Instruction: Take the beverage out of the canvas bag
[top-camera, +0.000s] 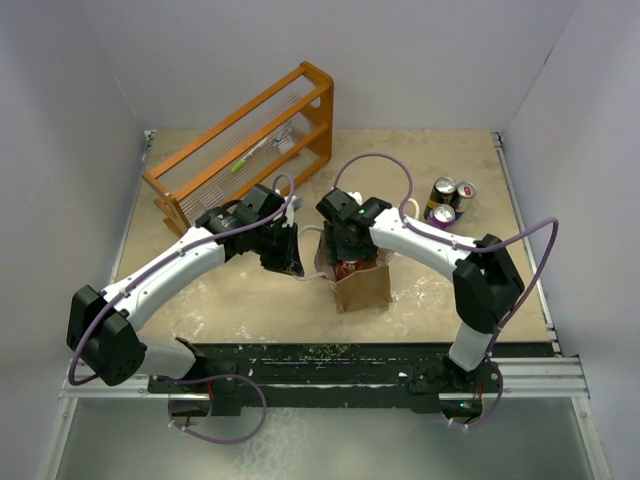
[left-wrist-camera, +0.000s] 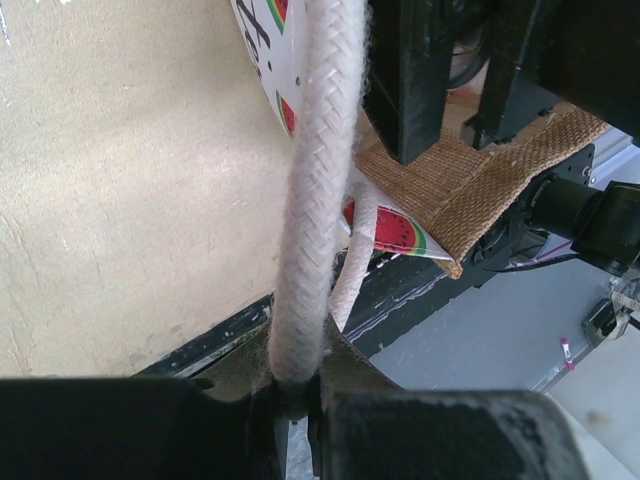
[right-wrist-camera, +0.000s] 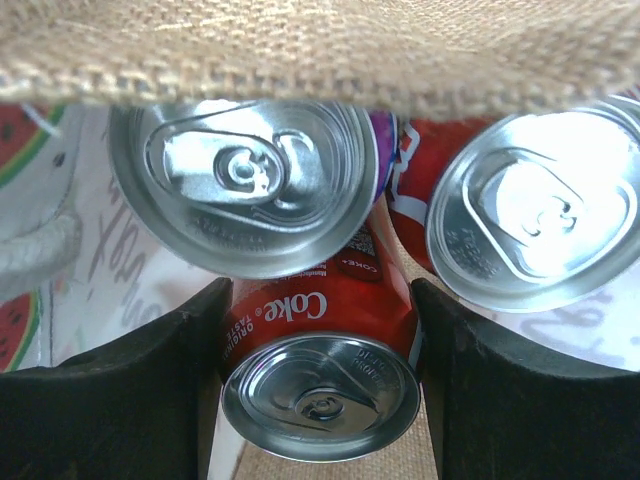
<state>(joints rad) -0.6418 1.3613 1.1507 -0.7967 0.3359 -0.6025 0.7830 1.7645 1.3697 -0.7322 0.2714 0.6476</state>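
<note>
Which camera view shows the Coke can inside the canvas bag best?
The right wrist view: the Coke can sits close up, label readable, between the fingers of the right pincer. The top external view shows only a red glimpse inside the canvas bag. The left wrist view shows none of it.

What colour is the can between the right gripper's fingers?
Red Coke can; clearest in the right wrist view.

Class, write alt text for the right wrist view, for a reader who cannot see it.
The right pincer grips a red Coke can, seen from above inside the canvas bag. Two more cans stand beyond it.
</note>
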